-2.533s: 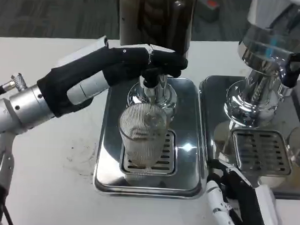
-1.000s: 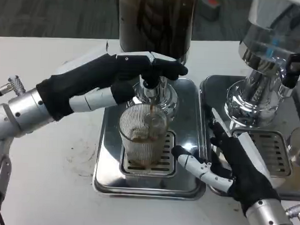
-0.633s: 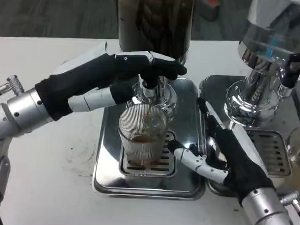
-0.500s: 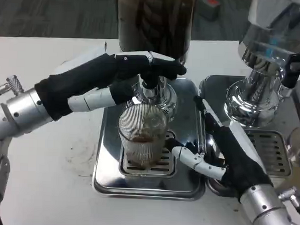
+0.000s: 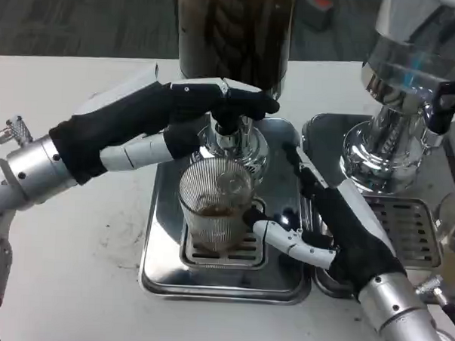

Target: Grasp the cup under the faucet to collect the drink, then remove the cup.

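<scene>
Head view: right robot hand (image 5: 338, 232) open beside cup (image 5: 215, 204).

No text, label, brand, number or sign can be read anywhere; the dark dispenser body (image 5: 233, 35) behind the faucet bears no legible marking; the second, silver dispenser (image 5: 413, 65) on the right is likewise plain; the ribbed cup (image 5: 213, 204) and the steel drip tray (image 5: 157, 235) carry no lettering.
</scene>
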You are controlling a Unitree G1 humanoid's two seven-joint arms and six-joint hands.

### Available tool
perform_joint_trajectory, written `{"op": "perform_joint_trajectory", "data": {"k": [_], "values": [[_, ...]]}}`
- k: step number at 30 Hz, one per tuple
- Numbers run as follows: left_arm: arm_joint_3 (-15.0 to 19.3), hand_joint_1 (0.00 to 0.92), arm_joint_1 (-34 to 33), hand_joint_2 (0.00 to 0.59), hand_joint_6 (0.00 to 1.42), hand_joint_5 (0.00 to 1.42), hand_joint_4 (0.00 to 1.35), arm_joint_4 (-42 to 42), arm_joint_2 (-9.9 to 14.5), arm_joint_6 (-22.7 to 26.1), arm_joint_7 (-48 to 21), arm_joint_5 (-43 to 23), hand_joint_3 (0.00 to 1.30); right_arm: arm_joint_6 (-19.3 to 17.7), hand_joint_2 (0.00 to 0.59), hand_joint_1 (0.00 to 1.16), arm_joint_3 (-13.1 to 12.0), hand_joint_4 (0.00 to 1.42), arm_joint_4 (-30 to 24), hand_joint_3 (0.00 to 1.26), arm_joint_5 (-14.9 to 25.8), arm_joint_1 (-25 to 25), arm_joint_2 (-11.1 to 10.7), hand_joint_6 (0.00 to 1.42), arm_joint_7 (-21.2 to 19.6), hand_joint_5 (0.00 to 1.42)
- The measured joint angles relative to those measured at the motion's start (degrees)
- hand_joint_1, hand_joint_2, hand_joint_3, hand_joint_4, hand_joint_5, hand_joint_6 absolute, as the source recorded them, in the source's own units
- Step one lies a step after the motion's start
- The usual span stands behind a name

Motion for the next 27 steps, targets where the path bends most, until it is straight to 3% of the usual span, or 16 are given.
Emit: {"op": "perform_joint_trajectory", "data": {"k": [14, 27], "values": [[-0.24, 0.000, 0.41, 0.077, 0.16, 0.23, 0.23, -0.66, 0.42, -0.50, 0.08, 0.16, 0.31, -0.50, 0.221, 0.56, 0.60, 0.00, 0.75, 0.00, 0.00, -1.02, -0.01, 0.05, 0.71, 0.00], [-1.84, 0.000, 0.94, 0.077, 0.17, 0.23, 0.24, -1.22, 1.84, -5.00, 2.76, 2.39, 0.32, -0.51, 0.221, 0.55, 0.85, 0.00, 0.84, 0.00, 0.00, -1.10, -0.01, 0.05, 0.71, 0.00]]}}
